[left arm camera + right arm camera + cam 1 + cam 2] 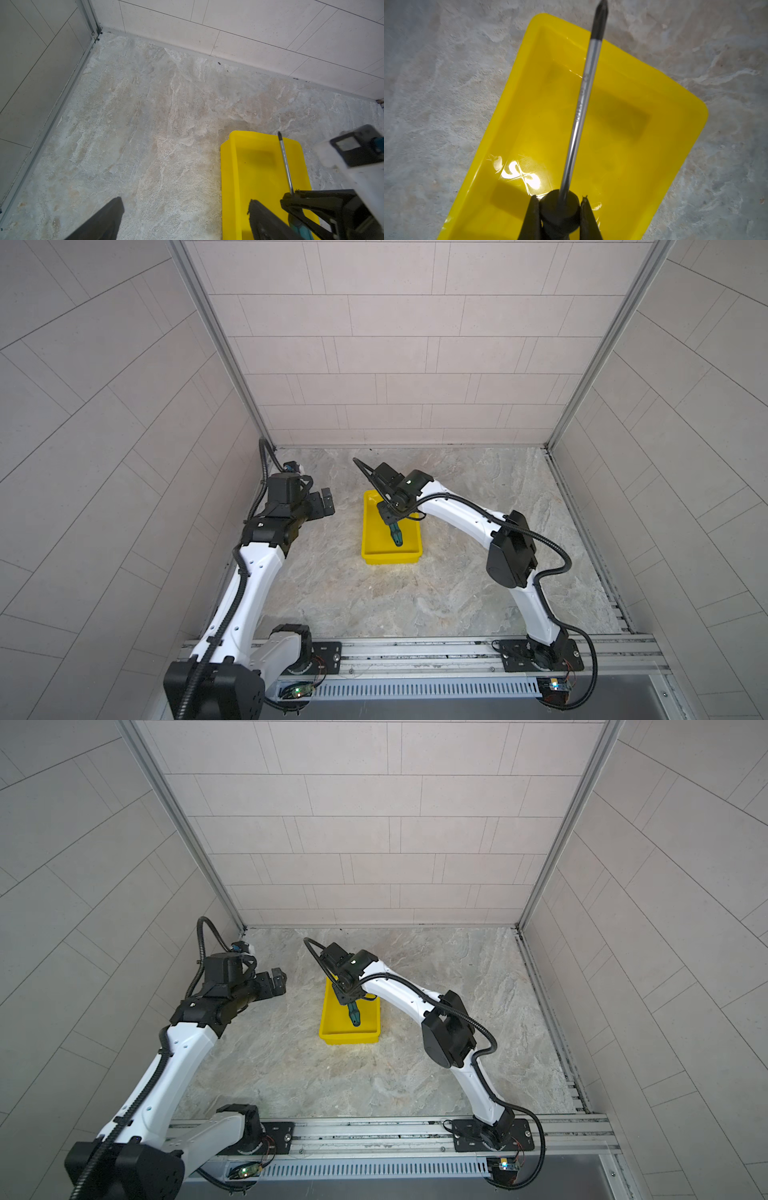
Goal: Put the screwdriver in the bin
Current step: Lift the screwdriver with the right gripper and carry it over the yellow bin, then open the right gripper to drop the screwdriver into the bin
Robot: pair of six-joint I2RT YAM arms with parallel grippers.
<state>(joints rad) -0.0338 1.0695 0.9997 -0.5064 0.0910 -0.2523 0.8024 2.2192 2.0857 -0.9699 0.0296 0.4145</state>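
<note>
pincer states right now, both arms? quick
left pincer: open, empty.
right pincer: closed on the screwdriver, held over the bin.

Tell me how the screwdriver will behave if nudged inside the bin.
Probably stiff: the screwdriver has a straight metal shaft. Its round collar suggests it may roll, though the bin walls should stop it. The glossy floor could let it slide.

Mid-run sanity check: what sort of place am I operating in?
Probably a purpose-built robot test cell: tiled wall panels enclose a stone-look tabletop on three sides, and the left arm and right arm mount on an aluminium rail along its front.
</note>
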